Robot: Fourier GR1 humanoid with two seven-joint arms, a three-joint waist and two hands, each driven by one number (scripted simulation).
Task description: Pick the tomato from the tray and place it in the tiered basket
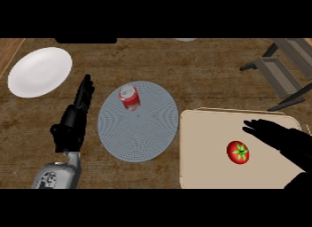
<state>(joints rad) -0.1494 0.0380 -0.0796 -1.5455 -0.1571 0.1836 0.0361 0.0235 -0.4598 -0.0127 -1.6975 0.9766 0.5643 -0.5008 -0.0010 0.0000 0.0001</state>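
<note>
No text, brand, number or sign can be read. Only 1 printed marking is seen: a white patch on the side of the red can (130, 98) (placed on the grey round mat (138, 133), near that mat's upper left edge). No letters or figures can be made out in the patch.
</note>
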